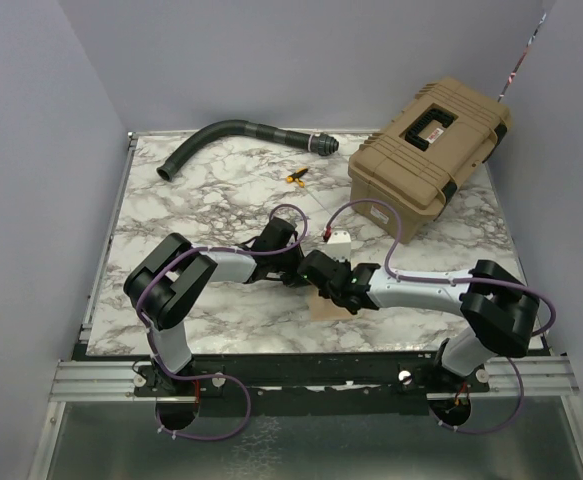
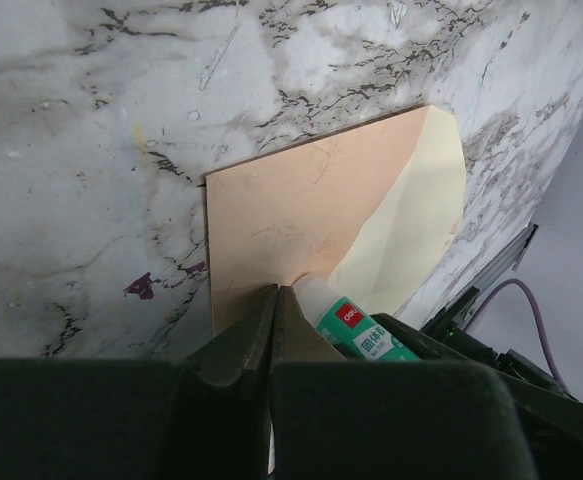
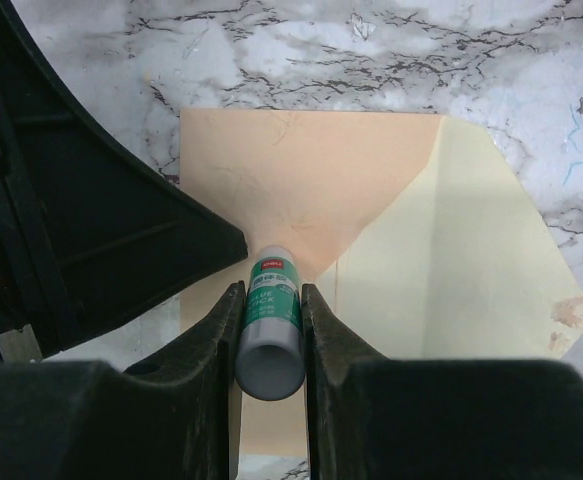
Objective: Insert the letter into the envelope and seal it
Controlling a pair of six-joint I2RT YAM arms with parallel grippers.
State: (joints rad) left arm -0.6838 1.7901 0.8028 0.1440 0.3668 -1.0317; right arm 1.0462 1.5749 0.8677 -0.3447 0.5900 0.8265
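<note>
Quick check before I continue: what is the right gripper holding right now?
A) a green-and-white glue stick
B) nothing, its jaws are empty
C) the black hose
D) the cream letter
A: the right wrist view shows the right gripper clamped on a green-and-white glue stick, whose tip points at the envelope.
</note>
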